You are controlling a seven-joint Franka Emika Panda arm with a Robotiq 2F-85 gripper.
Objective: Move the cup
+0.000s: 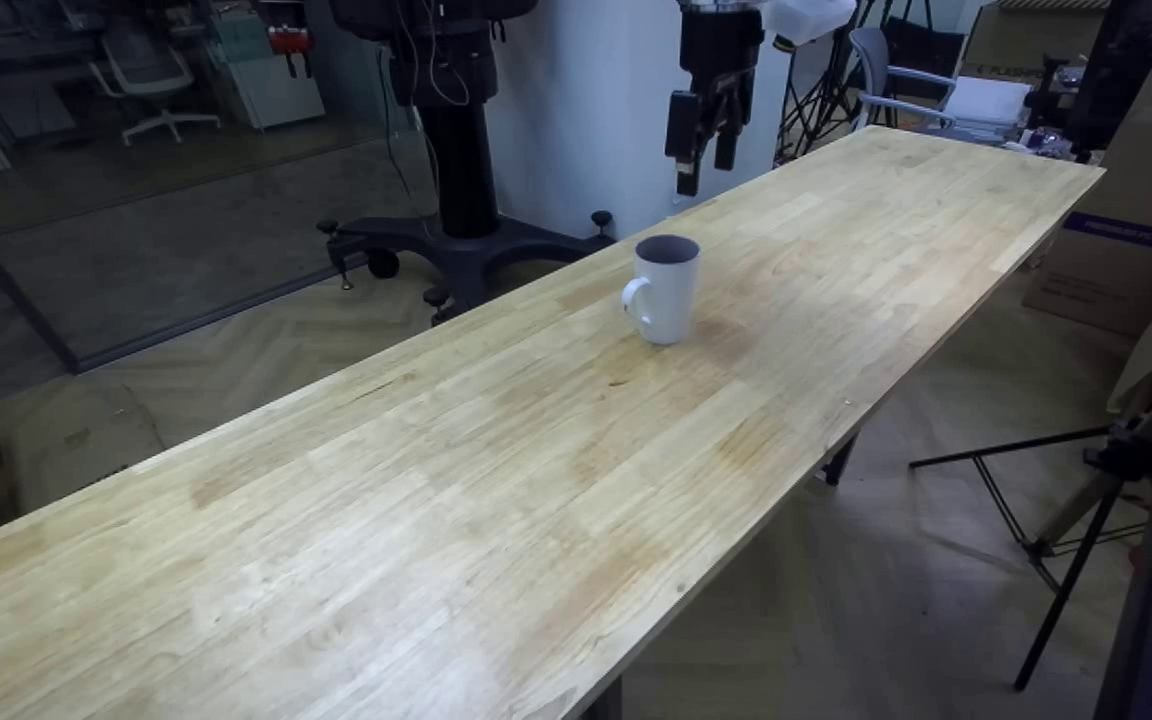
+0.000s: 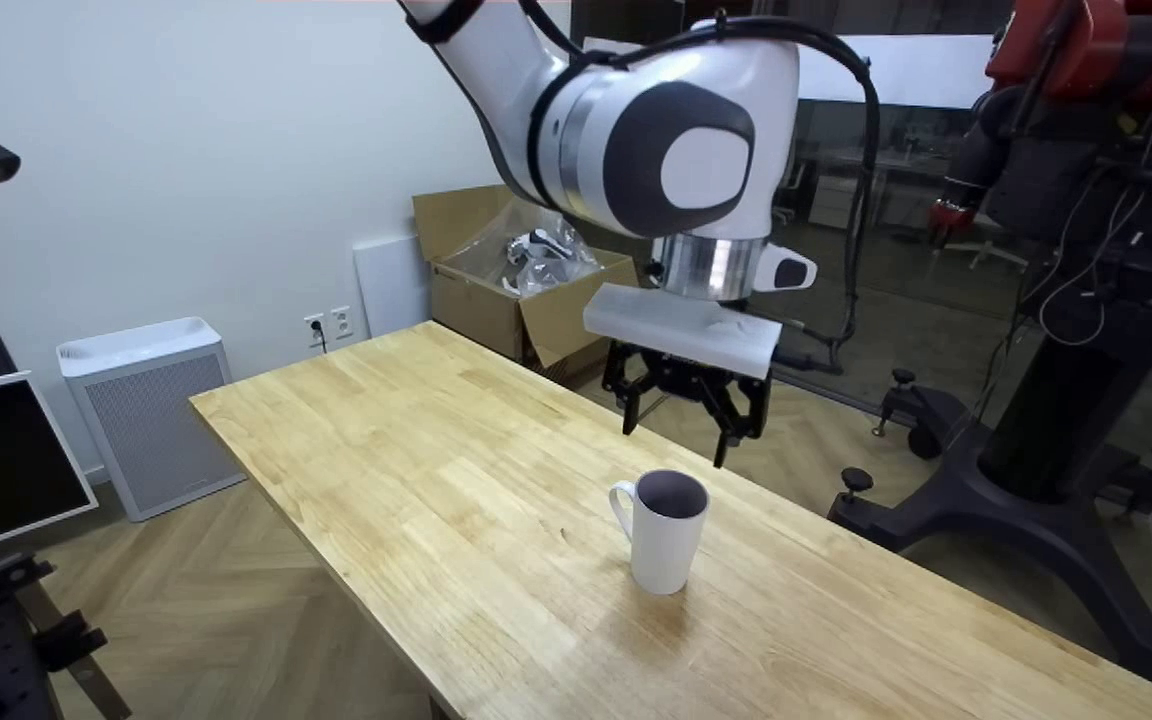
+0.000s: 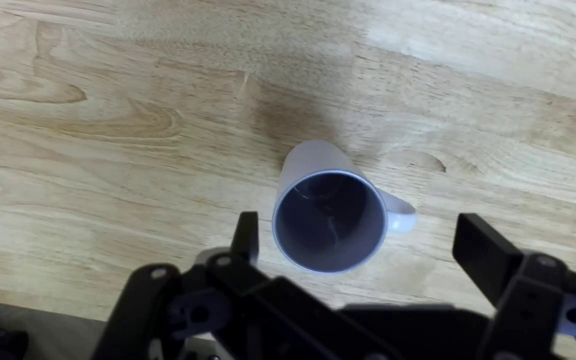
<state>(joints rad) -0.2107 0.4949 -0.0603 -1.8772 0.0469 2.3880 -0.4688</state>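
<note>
The cup is a white mug with a grey-dark interior and a loop handle. It stands upright on the wooden table in both exterior views [image 1: 671, 300] [image 2: 666, 550]. In the wrist view the cup [image 3: 329, 225] is seen from above, with its handle pointing right. My gripper [image 2: 674, 447] is open and empty, raised above the table's edge, higher than the cup's rim and apart from it. In an exterior view the gripper [image 1: 706, 178] also hangs above and behind the cup. In the wrist view the cup appears between the two open fingers [image 3: 358, 217], nearer the left finger.
The long wooden table [image 1: 416, 480] carries the cup. A black wheeled stand [image 1: 466, 240] is close to the table's far edge. An open cardboard box [image 2: 476, 310] is beside the table. A tripod [image 1: 1086, 500] stands on the floor off the table's other side.
</note>
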